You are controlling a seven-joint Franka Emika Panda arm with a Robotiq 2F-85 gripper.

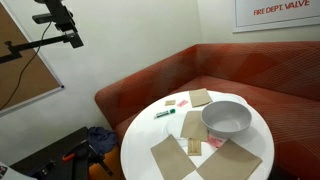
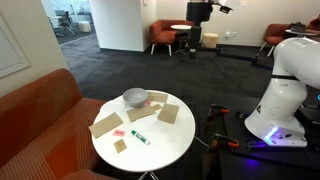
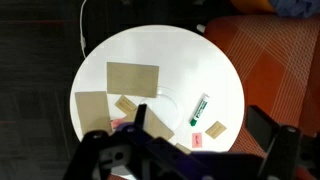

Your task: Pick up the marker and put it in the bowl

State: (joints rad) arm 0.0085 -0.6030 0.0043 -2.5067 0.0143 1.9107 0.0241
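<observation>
**Claw** (image 3: 203,125): one arm only, so no choice of hand. Fingers spread wide and released, nothing between them. The wrist view takes in the whole surface, so the claw appears to hang well above it.

**Marker** (image 3: 200,108): slim, green with a whitish part, lying flat on the round white surface (image 3: 190,60) and touching nothing. It sits below the claw and slightly ahead of it, within the span of the open fingers. It also shows in an exterior view (image 1: 165,113).
- Long axis: runs mostly away from the claw with a slight lean, so close to crosswise to the line joining the two fingers.
- Judgement: the coming move is mainly a long straight descent with a small shift forward and little wrist turn, letting the fingers close across the barrel.

**Bowl** (image 3: 165,105): grey and mostly hidden behind the claw in the wrist view. It stands well apart from the marker, toward the finger (image 3: 140,112) that partly covers it. It is clearer in an exterior view (image 2: 134,97), where it looks empty.
- Judgement: a carry across about half the surface, sideways and back toward the claw's side, once the marker is lifted.

**Other items**: brown paper pieces (image 3: 132,75) lie beyond the bowl. A pink-red card (image 3: 197,138) lies on the claw's side of the marker, near its end but apart from it; a low sweep could catch it
</observation>
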